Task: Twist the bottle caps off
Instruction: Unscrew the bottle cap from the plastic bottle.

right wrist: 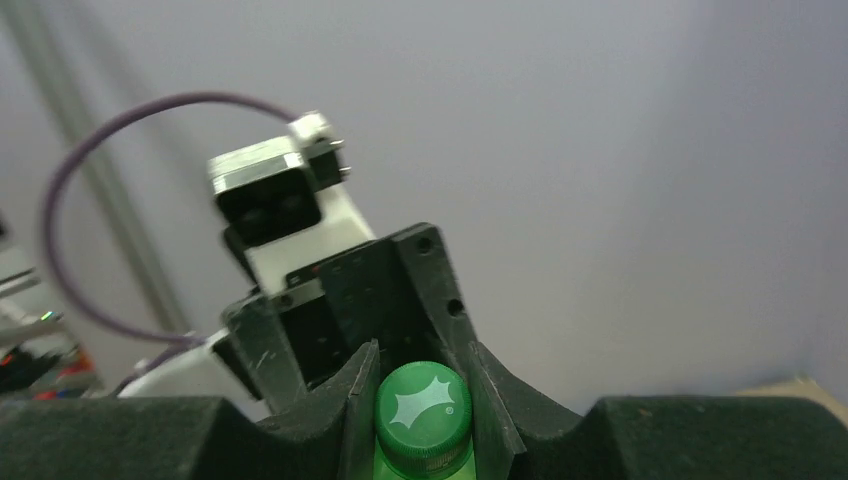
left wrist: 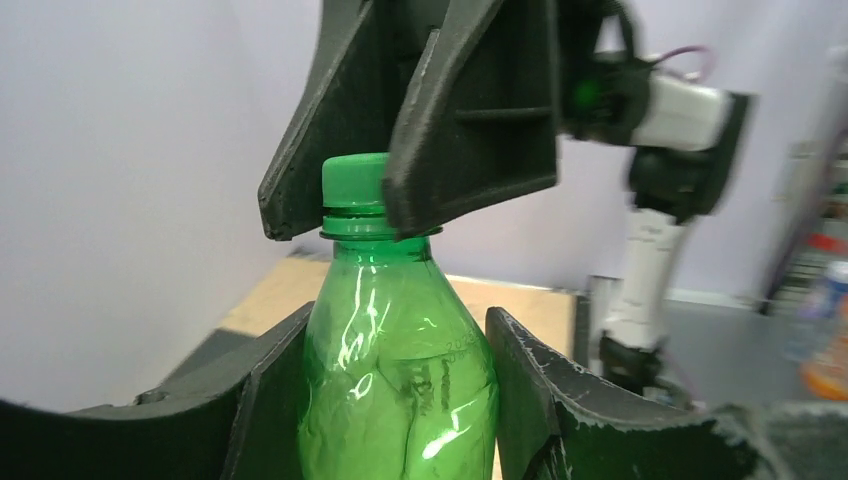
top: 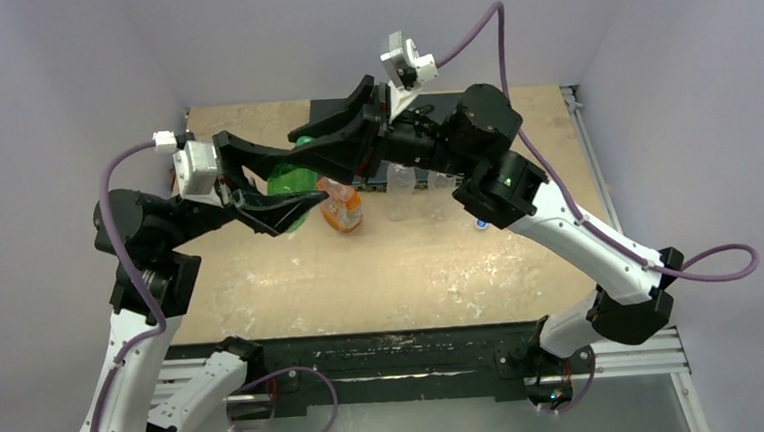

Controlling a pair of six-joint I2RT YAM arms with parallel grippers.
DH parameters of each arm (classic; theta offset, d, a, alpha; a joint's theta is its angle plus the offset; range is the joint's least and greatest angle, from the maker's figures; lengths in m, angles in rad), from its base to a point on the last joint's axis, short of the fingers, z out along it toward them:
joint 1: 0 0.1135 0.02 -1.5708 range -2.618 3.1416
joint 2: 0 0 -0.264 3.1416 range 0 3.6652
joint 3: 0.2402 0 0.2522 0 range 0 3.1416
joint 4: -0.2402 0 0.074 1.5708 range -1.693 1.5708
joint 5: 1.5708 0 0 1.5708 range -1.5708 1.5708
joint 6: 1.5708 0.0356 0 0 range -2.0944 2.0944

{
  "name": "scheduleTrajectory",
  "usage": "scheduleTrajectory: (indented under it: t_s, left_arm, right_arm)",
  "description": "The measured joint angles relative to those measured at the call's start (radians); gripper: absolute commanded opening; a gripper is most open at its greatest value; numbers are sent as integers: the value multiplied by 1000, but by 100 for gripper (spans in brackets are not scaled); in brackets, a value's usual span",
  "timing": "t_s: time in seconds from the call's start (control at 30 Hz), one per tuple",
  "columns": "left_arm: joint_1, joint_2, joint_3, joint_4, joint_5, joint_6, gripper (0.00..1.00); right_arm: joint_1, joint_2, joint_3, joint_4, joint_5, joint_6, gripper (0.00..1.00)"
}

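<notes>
The green bottle point(left wrist: 400, 400) is lifted off the table and my left gripper point(left wrist: 400, 340) is shut on its body, one finger on each side. From above, the same bottle point(top: 291, 181) shows between both arms. Its green cap point(right wrist: 423, 408) sits on the neck, and my right gripper point(right wrist: 423, 395) is shut on it. In the left wrist view the right gripper's fingers point(left wrist: 470, 120) clamp the cap point(left wrist: 352, 180) from above. A small white and bluish cap point(top: 481, 224) lies loose on the table near the right arm.
A squat bottle with an orange label point(top: 341, 206) stands just right of the held bottle. Two clear bottles point(top: 399, 190) stand to the right of it, partly hidden by the right arm. A dark mat point(top: 336, 109) lies at the back. Walls close in the table.
</notes>
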Motion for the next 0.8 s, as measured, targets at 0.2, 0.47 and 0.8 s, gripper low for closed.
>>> scheduleTrajectory:
  t_s: [0.2, 0.47, 0.8]
  left_arm:
    - [-9, 30, 2, 221, 266, -327, 0]
    - [-18, 50, 2, 310, 397, -468, 0]
    - [0, 29, 12, -13, 105, -45, 0]
  right_arm:
    - [-39, -34, -76, 222, -414, 44, 0]
    - [-51, -33, -118, 354, -601, 89, 69]
    - [-16, -147, -45, 94, 85, 22, 86]
